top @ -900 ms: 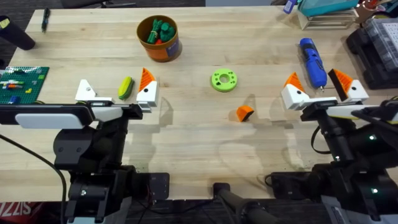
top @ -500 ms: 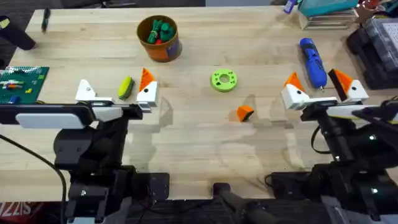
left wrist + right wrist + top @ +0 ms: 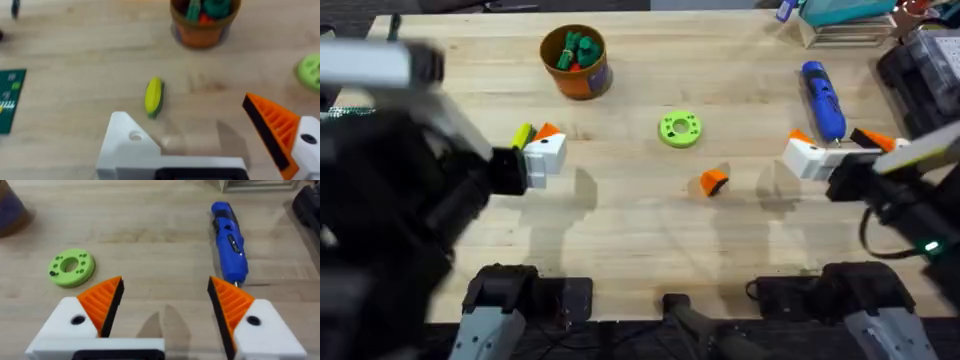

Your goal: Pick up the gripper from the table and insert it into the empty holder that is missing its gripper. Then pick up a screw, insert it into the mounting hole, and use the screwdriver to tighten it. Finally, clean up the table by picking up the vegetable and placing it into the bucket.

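Your left gripper has risen since the earlier frame, its arm now a large dark blur over the left of the overhead view; it hangs spread, one finger a bare white holder, the other padded. Your right gripper has tilted and sits at centre right, also spread. You see the gripper lying loose at mid-frame. Beside the left fingers, the vegetable has its long axis running up-frame toward the bucket. The screwdriver lies tip toward the right gripper

Orange gripper loose mid-table; blue screwdriver flat; vegetable near orange bucket.
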